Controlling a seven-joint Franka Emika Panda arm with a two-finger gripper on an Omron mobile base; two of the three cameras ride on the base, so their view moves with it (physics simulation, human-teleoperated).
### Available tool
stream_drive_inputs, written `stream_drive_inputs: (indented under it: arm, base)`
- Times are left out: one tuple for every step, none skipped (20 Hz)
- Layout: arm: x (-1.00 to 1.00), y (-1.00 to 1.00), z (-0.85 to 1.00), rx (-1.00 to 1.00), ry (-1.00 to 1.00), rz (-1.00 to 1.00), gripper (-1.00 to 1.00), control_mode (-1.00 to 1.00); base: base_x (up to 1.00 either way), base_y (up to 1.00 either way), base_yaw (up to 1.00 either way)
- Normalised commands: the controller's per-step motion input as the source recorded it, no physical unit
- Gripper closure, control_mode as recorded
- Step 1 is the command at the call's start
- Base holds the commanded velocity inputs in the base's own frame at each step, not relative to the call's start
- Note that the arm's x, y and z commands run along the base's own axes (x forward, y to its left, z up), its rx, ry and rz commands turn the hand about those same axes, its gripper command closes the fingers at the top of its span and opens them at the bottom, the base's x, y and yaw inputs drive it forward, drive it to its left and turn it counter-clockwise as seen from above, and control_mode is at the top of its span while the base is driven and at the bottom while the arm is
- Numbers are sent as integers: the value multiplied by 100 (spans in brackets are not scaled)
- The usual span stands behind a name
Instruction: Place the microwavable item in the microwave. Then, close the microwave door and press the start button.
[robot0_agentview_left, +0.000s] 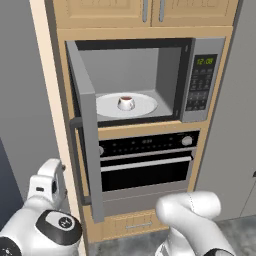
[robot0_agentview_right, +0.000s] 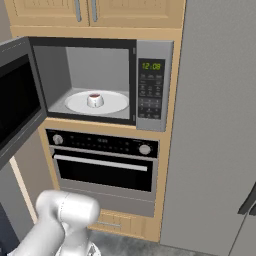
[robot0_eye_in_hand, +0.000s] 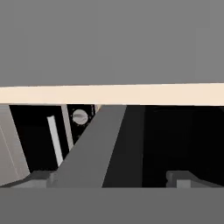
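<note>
The small white bowl (robot0_agentview_left: 126, 103) (robot0_agentview_right: 95, 100) with reddish-brown contents stands on the white turntable (robot0_agentview_left: 145, 106) inside the microwave (robot0_agentview_left: 170, 75) (robot0_agentview_right: 117, 65). The microwave door (robot0_agentview_left: 89, 150) (robot0_agentview_right: 17, 105) is swung wide open to the left. The dark keypad (robot0_agentview_left: 201, 85) (robot0_agentview_right: 151, 90) with its green clock is on the right. My wrist (robot0_agentview_left: 47, 182) is low, left of the door, on its outer side. In the hand view my gripper (robot0_eye_in_hand: 113, 178) is open, fingertips (robot0_eye_in_hand: 41, 177) wide apart, with the grey door edge (robot0_eye_in_hand: 94, 148) straight ahead and nothing held.
A knobbed wall oven (robot0_agentview_left: 147, 167) (robot0_agentview_right: 105, 167) with a horizontal handle sits under the microwave; its knob (robot0_eye_in_hand: 80, 117) shows past the door. Wooden cabinets (robot0_agentview_left: 145, 12) are above and a drawer (robot0_agentview_left: 132, 225) below. A tall grey panel (robot0_agentview_right: 215, 125) stands to the right.
</note>
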Motion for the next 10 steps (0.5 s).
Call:
stream_drive_inputs:
  arm:
    - [36, -78, 0, 0, 18, -5, -100, -100]
    - [3, -96, 0, 0, 9, -2, -100, -100]
    - [0, -100, 6, 0, 0, -1, -100, -100]
    - [-14, -100, 15, 0, 0, -1, -100, -100]
    - [-6, -100, 1, 1, 0, 0, -100, -100]
    - [0, -100, 4, 1, 0, -1, -100, -100]
    - [0, -100, 5, 3, 0, -1, -100, -100]
    - [0, -100, 16, 3, 0, -1, -100, -100]
    - [0, -100, 12, 6, 0, 0, -100, -100]
    - [0, -100, 6, 10, 0, 0, -100, -100]
  base:
    - [0, 0, 0]
    - [0, 0, 0]
    - [0, 0, 0]
    - [0, 0, 0]
    - [0, 0, 0]
    - [0, 0, 0]
    - [0, 0, 0]
    - [0, 0, 0]
    - [0, 0, 0]
    - [0, 0, 0]
